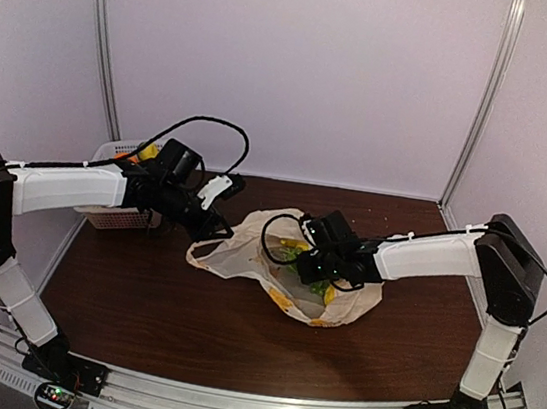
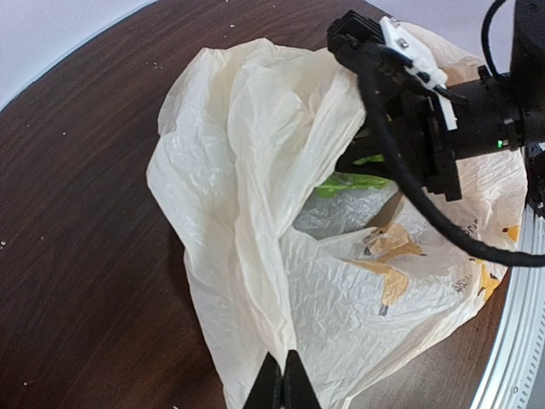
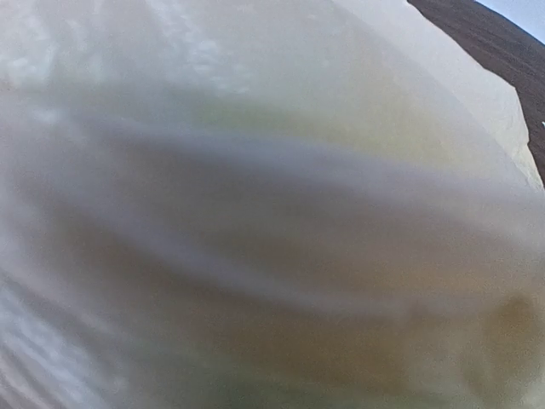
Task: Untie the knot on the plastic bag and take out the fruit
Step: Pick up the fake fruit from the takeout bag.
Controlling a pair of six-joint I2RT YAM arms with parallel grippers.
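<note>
Two claws at one cream bag

The plastic bag (image 1: 248, 247) lies crumpled in the middle of the tabletop (image 1: 140, 298). It is thin, translucent cream film with orange-yellow marks, and its mouth gapes. The left claw (image 2: 282, 385) is clenched on a fold at the bag's edge, fingertips pressed together. The right claw (image 1: 311, 267) reaches into the mouth; I cannot tell whether it is clenched or released. Only the top view shows a white basket (image 1: 111, 215) behind the left arm. The left wrist view shows green fruit (image 2: 349, 181) most clearly, inside the bag under the right arm. The right wrist view gives blurred cream plastic up close and a corner of tabletop.
</note>
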